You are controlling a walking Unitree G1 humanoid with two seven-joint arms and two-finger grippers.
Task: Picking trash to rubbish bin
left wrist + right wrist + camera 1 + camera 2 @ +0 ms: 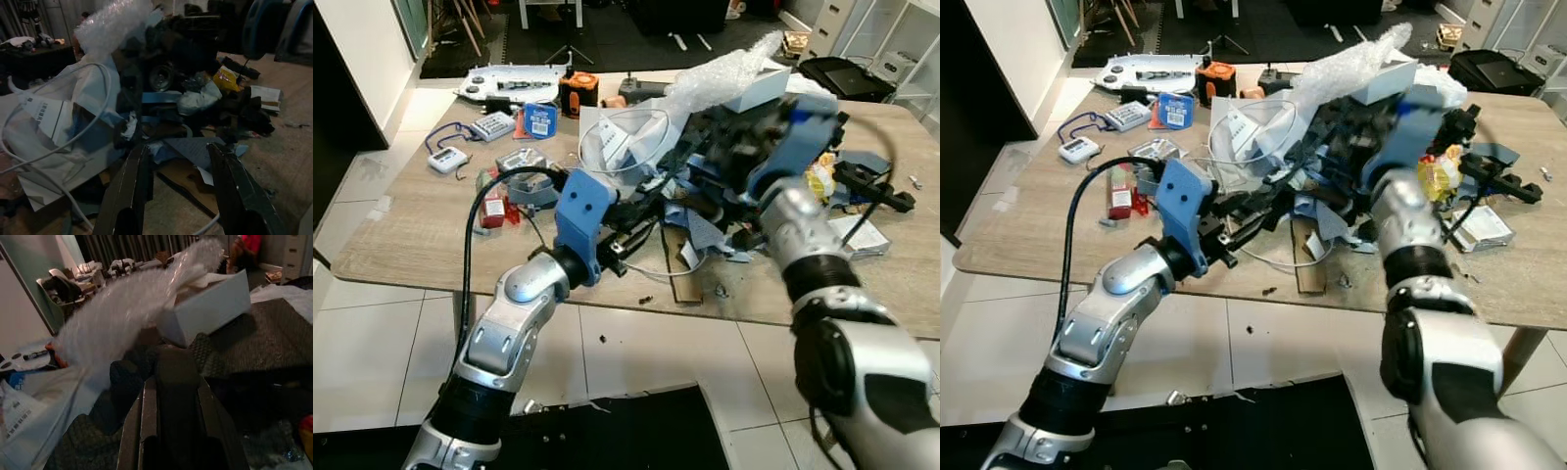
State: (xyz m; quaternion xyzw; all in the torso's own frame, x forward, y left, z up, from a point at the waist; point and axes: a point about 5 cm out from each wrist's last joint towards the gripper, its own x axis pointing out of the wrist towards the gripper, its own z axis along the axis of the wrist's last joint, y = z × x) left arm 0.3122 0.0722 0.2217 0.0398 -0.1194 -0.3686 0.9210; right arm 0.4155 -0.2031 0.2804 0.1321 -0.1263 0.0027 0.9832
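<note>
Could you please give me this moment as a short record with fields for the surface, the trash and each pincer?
surface: wooden table
trash: heap of paper, bubble wrap and dark scraps at the table's middle
left pincer: open, low over the table at the heap's near edge
right pincer: fingers apart with a dark piece between them, reaching into the heap beside the white box

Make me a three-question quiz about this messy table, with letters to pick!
1. Where does the bubble wrap sit?
A. on top of the trash pile
B. on the floor
C. under the table

2. What colour is the crumpled wrapper beside the right arm?
A. green
B. yellow
C. pink

3. How are the left gripper fingers?
A. shut tight
B. holding a cable
C. apart with nothing between

Answers: 1 A, it crowns the heap beside the white box. 2 B, yellow with red marks. 3 C, the left wrist view shows a bare gap between them.
</note>
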